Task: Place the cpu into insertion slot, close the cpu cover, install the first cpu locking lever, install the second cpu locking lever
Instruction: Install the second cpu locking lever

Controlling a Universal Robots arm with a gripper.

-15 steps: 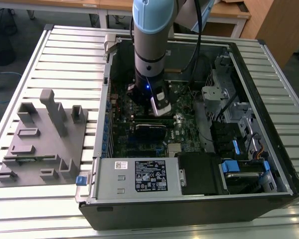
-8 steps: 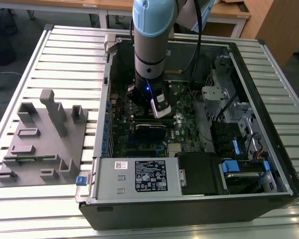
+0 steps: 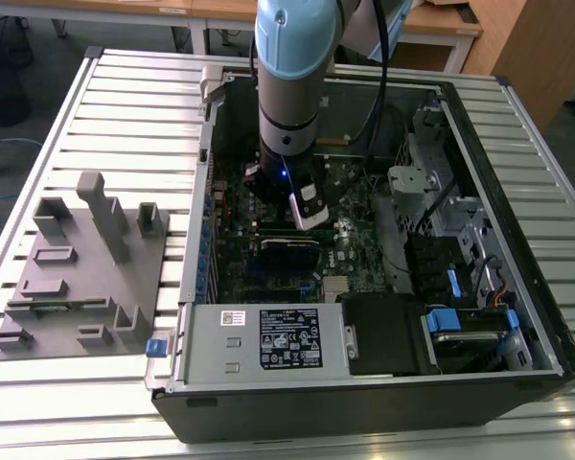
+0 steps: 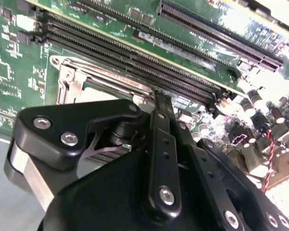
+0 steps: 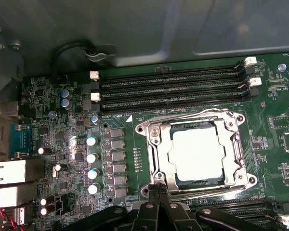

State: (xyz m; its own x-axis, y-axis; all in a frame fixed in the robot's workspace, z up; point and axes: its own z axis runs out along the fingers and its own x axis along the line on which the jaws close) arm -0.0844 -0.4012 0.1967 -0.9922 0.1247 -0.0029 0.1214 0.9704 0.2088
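Cpu (image 5: 198, 155), flat square silver chip, sits in black insertion slot under thin silver cover frame (image 5: 156, 159); light, fragile, edge-handled. My tool (image 5: 158, 188) clenched at frame's edge, apparently on nothing.

No print is legible; the black label (image 3: 290, 337) on the silver power supply (image 3: 211, 356) is unreadable.

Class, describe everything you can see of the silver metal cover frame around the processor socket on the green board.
The cpu cover, a thin silver metal frame with a large square window, lies flat and closed over the insertion slot on the green circuit board. Through its window shows the cpu, its pale metal top glaring. Thin wire levers run along the frame's edges. The black gripper hangs at the frame's near edge; contact cannot be judged.
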